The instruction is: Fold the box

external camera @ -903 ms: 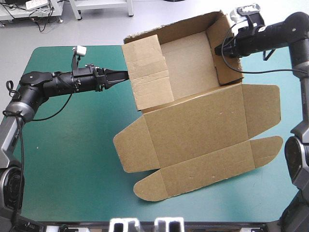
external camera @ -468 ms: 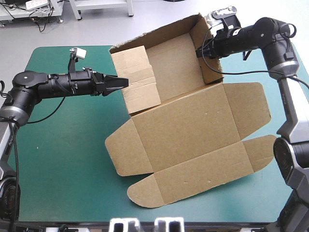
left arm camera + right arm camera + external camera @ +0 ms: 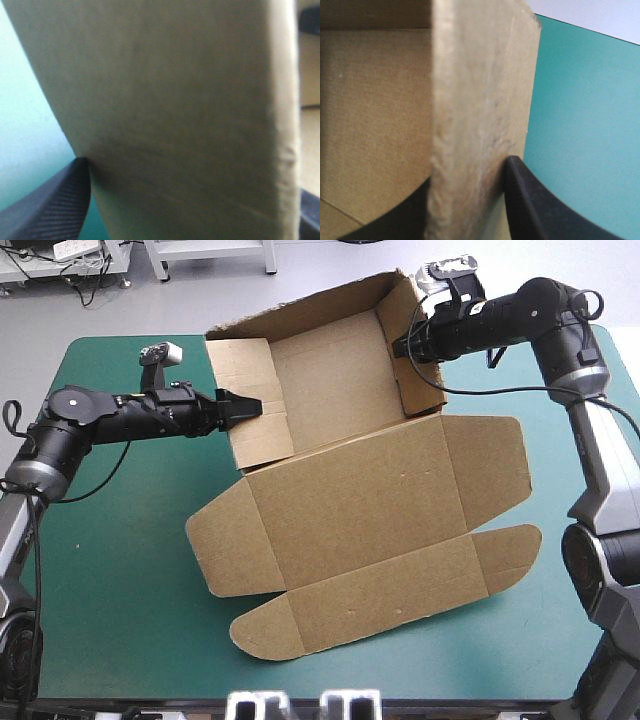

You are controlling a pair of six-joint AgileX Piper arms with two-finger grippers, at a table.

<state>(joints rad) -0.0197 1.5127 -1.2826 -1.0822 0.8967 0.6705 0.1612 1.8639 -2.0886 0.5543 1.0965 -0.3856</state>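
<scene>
Clamped on the left wall of the box (image 3: 350, 490) with the left end effector (image 3: 245, 407), on the right wall with the right end effector (image 3: 400, 345). Held up off the surface (image 3: 110, 570), tray far, lid flat near. Could tear or slip free under uneven pulling.

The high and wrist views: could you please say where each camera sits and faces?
High view: above and behind the robot, looking forward and down at the box on the table; both arms show, left hand and right hand gripping opposite walls.
Left wrist view: above that wrist, looking along the hand at the left wall; both fingers show.
Right wrist view: above that wrist, facing the right wall; both fingers show.
All three share the box.
</scene>
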